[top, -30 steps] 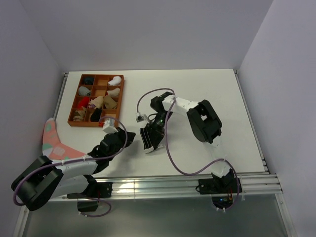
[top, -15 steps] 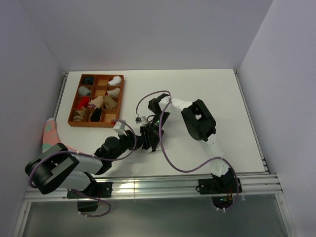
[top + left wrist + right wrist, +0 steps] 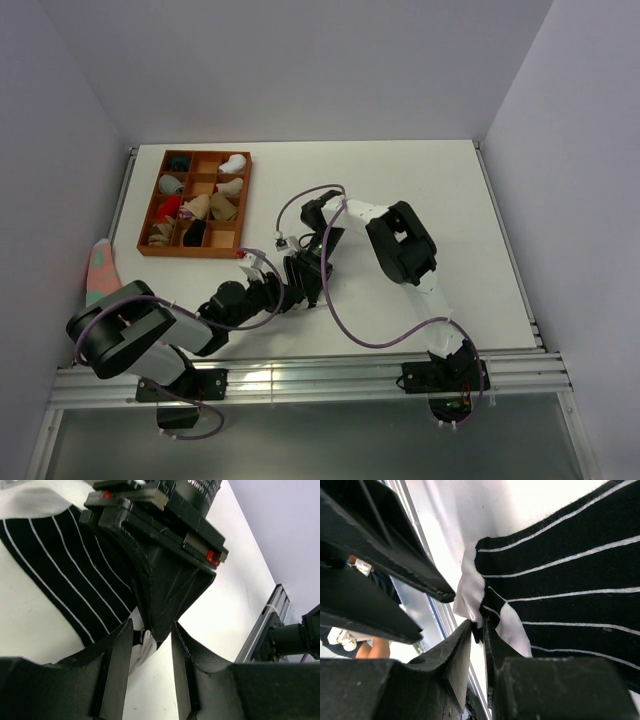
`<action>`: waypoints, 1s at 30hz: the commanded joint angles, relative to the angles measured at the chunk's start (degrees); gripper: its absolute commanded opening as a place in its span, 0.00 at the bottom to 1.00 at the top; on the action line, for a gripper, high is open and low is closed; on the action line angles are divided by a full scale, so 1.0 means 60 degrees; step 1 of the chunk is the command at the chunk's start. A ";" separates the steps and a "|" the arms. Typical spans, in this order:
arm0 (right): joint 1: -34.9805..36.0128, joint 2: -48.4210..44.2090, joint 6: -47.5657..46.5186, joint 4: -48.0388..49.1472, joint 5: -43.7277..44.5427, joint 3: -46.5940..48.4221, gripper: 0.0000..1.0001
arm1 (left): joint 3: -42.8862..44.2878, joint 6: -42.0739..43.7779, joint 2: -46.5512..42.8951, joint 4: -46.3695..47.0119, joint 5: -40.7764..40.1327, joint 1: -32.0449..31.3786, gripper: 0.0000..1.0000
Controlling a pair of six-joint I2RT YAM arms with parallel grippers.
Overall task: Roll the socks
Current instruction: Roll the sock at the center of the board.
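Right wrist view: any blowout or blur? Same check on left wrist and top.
Right wrist: table blown out to white at top, striped sock sharp, right gripper underexposed. Left wrist: stripes crisp, left gripper nearly black, little detail. Top external: even light, soft shadows, but both grippers merge into one dark mass.

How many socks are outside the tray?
2: striped sock in the right gripper, mid-table; pink sock at the left edge. Others may be hidden.
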 commanded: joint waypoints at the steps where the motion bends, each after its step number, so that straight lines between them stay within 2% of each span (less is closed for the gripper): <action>1: -0.0060 0.0036 0.0003 -0.0010 -0.0038 0.0382 0.23 | -0.0003 0.0336 0.0210 0.0462 -0.0047 -0.0127 0.42; 17: -0.0104 -0.0038 0.0003 -0.0024 -0.0038 0.0367 0.23 | 0.0157 0.0322 0.1148 0.0668 -0.0047 -0.0361 0.43; 26: -0.0104 -0.0052 0.0091 0.0107 0.0035 0.0367 0.22 | 0.0231 -0.0073 0.1909 0.1385 0.0187 -0.0347 0.41; 29: -0.0104 -0.0111 0.0222 0.0254 0.0109 0.0309 0.22 | 0.0231 -0.0278 0.2158 0.1503 0.0203 -0.0347 0.34; 30: -0.0090 -0.0155 0.0281 0.0385 0.0181 0.0280 0.22 | 0.0260 -0.0337 0.2202 0.1415 0.0173 -0.0347 0.28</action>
